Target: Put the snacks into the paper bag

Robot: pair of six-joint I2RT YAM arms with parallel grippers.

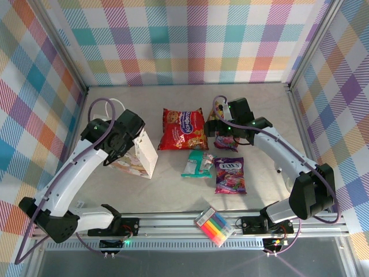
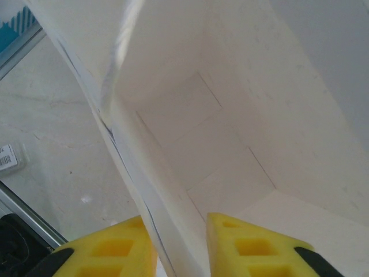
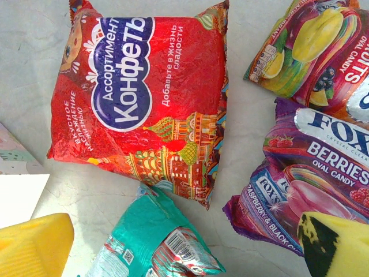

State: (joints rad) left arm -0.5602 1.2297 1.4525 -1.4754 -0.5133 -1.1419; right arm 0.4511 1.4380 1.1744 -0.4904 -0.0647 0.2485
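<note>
Left end effector (image 1: 128,143): at the top edge of the paper bag (image 1: 144,160). In the left wrist view its yellow fingers (image 2: 109,251) stand close together, one on each side of the bag's side wall. It cannot be told whether they pinch it firmly.
Right end effector (image 1: 222,131): spread wide and holding nothing. It is above the snacks at the right of the counter (image 1: 167,187).
Paper bag: left of the snacks, on the counter, mouth open. Its white inside (image 2: 242,144) is bare.
Red chip bag (image 3: 144,98): flat on the counter, between the paper bag and the right end effector.
Teal packet (image 3: 155,242): just nearer than the red chip bag.
Purple candy bag (image 3: 305,173): just right of the teal packet.
Small orange packet (image 3: 311,52): just beyond the purple candy bag, under the right end effector.
Marker pens (image 1: 216,226): at the near edge, between the arm bases.
</note>
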